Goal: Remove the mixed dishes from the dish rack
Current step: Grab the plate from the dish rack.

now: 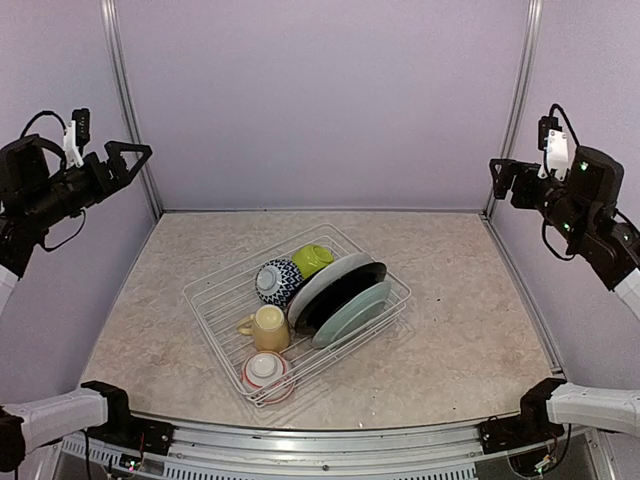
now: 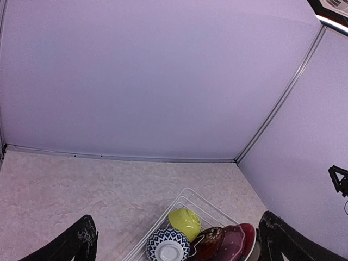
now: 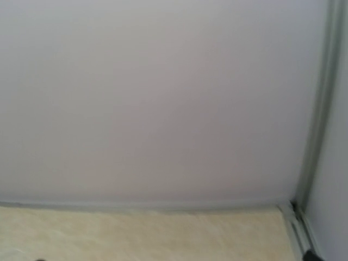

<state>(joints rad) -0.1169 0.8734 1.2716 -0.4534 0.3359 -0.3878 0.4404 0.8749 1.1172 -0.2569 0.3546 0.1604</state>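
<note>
Top view: dish rack (image 1: 217,334) centre, loaded; left gripper (image 1: 128,160) upper left, right gripper (image 1: 500,180) upper right, both spread, empty.
Left wrist view: lime bowl (image 2: 185,222) lower centre; lower your fingers (image 2: 76,242) squarely astride its rim.
Right wrist view: rack unseen.

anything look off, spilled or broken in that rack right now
Nothing looks broken or spilled. The dish rack sits skewed, diagonal to the edges of the table, and the plates lean over together rather than standing upright.
</note>
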